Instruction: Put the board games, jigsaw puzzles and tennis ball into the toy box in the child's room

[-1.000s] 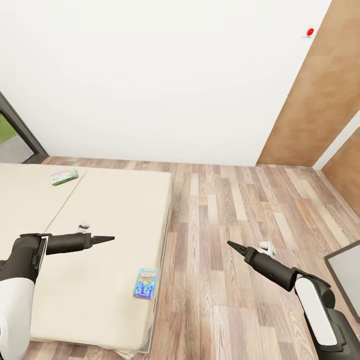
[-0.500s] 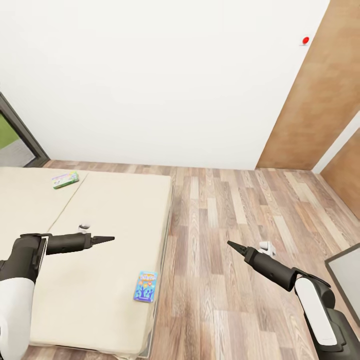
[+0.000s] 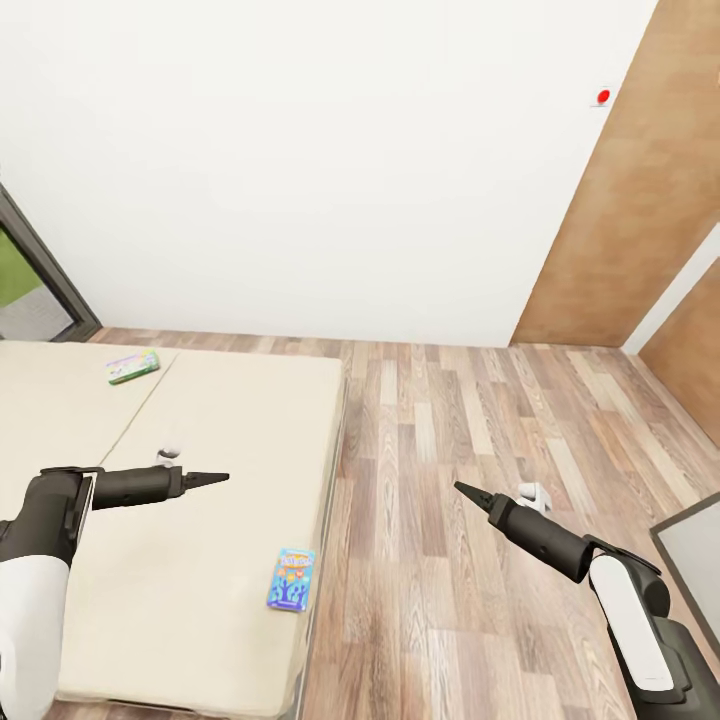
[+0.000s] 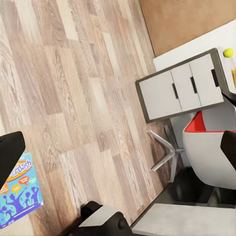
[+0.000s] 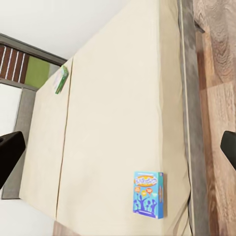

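Observation:
Two board games lie on the bed [image 3: 200, 440]. The mostly blue one [image 3: 291, 579] rests near the mattress's right edge, and the white-green-yellow one [image 3: 133, 366] sits far back by the seam between the mattresses. My left gripper [image 3: 218, 478] hovers over the bed, behind and to the left of the blue game, open and holding nothing. Out over the floor to the right of the bed, my right gripper [image 3: 462, 489] is also open and holds nothing. The right wrist view has both the blue game [image 5: 148, 194] and the green one [image 5: 61, 78]. The left wrist view catches the blue game [image 4: 19, 194] and a small yellow tennis ball [image 4: 228, 52] on a pale surface.
Wood-plank floor [image 3: 480, 420] stretches from the bed to a brown door [image 3: 640, 200] at the right. A grey panel [image 3: 692, 555] juts in at the lower right. A dark-framed window [image 3: 30, 290] is at the left. A grey drawer unit [image 4: 184, 91] and a red-and-white chair [image 4: 211, 147] stand near the ball.
The whole picture has shifted a little, so the camera moved: bed and games sit slightly lower in the frame. Both arms hold the same pose and both grippers stay open.

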Tool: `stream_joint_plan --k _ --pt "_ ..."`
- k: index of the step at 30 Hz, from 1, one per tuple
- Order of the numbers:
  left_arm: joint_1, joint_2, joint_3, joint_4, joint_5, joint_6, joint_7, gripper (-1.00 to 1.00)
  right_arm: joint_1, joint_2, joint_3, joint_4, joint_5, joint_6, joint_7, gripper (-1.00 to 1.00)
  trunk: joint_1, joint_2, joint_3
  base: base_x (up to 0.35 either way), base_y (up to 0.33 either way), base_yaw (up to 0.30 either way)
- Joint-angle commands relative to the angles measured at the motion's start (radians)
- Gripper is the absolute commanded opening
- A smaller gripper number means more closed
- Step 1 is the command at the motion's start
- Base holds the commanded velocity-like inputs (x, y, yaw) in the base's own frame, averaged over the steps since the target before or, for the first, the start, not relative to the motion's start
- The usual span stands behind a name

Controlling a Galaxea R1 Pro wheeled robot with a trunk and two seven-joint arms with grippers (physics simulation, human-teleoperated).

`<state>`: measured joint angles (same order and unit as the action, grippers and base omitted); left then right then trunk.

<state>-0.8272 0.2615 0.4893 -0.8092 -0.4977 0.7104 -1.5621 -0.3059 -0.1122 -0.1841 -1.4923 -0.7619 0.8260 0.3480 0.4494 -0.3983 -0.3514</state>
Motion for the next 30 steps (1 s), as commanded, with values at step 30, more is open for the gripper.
stream_joint_plan --k 30 --pt "-0.001 -0.005 0.003 -0.001 -0.011 0.011 -0.009 1.0 -0.001 -0.001 -0.002 0.0 0.004 0.005 0.005 1.0 0.001 -0.002 0.048 0.0 0.0 0.0"
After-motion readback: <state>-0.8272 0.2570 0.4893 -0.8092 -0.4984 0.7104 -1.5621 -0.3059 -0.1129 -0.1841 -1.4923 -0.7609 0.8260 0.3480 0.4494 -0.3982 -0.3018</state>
